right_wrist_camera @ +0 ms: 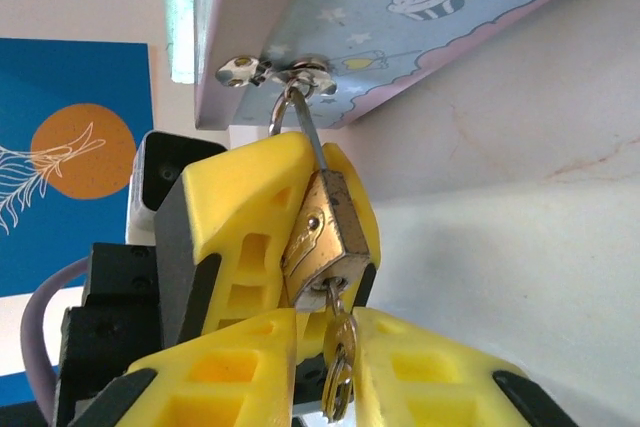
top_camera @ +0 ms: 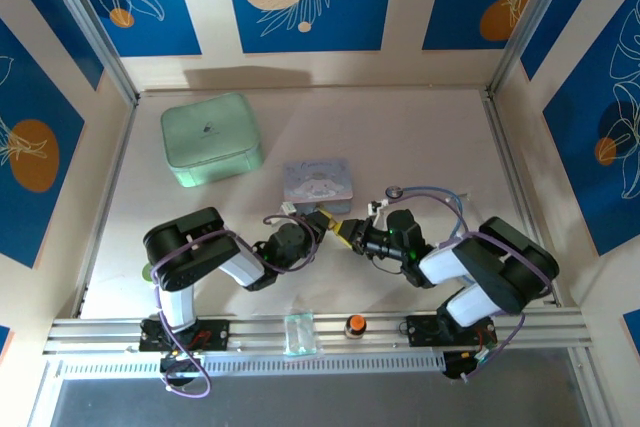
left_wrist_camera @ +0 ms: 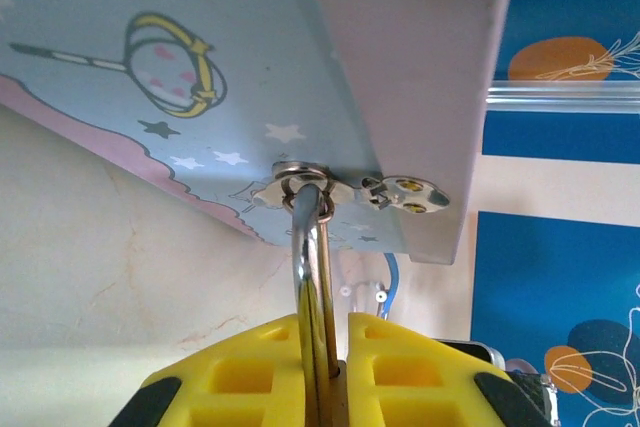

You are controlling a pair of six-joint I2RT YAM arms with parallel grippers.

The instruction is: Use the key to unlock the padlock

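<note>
The brass padlock [right_wrist_camera: 325,232] hangs by its silver shackle [left_wrist_camera: 312,277] from the metal hasp [left_wrist_camera: 300,182] of the pale blue cartoon box [top_camera: 317,183]. My left gripper [left_wrist_camera: 335,332] is shut on the padlock, its yellow fingers [right_wrist_camera: 250,207] clamping the shackle from both sides. The small silvery key [right_wrist_camera: 340,347] sits in the keyhole at the padlock's lower end and hangs down. My right gripper [right_wrist_camera: 325,317] straddles the key with its jaws slightly apart, and a gap shows beside the key. In the top view both grippers [top_camera: 338,229] meet just in front of the box.
A mint-green case [top_camera: 211,139] stands at the back left. On the front rail lie a clear plastic packet [top_camera: 298,332] and an orange-and-black round knob [top_camera: 355,325]. Blue patterned walls enclose the table on three sides.
</note>
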